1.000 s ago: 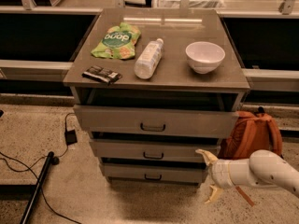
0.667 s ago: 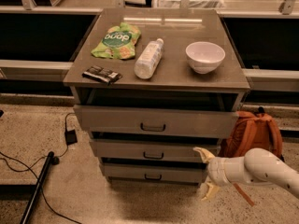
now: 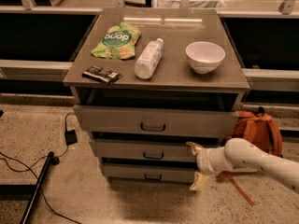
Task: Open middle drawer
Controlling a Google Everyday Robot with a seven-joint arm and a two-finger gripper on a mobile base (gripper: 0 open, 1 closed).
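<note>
A: Starting at the left. What is lying on the floor?

B: A dark pole (image 3: 35, 188) is lying slantwise on the speckled floor. A small black adapter (image 3: 70, 136) is sitting beside the table (image 3: 177, 76).

A: And on the table top?

B: Left to right: a dark snack bar (image 3: 102, 74) is lying near the front left corner. A green bag (image 3: 117, 40) is lying behind it. A pale bottle (image 3: 148, 58) is lying on its side near the middle. A white bowl (image 3: 205, 56) is standing upright to the right, apart from the bottle.

A: The drawers?

B: The top drawer (image 3: 117, 119), the tall-fronted one, is standing out a little, with a dark gap showing above it. The middle drawer (image 3: 135, 149) is sitting directly beneath, its front set further back and its dark loop handle (image 3: 153, 156) centred. The lowest drawer (image 3: 126, 171) is sitting under that.

A: Where is the gripper?

B: The gripper (image 3: 196, 166) is hovering in front of the right end of the middle drawer, well right of the handle. The jaws are spread wide, one tip pointing up by the drawer's top edge and the other pointing down by the lowest drawer. I cannot tell whether either tip is touching metal. The white arm (image 3: 254, 161) is reaching in from the right.

A: Anything further right?

B: An orange backpack (image 3: 258, 133) is sitting on the floor behind the arm.
</note>
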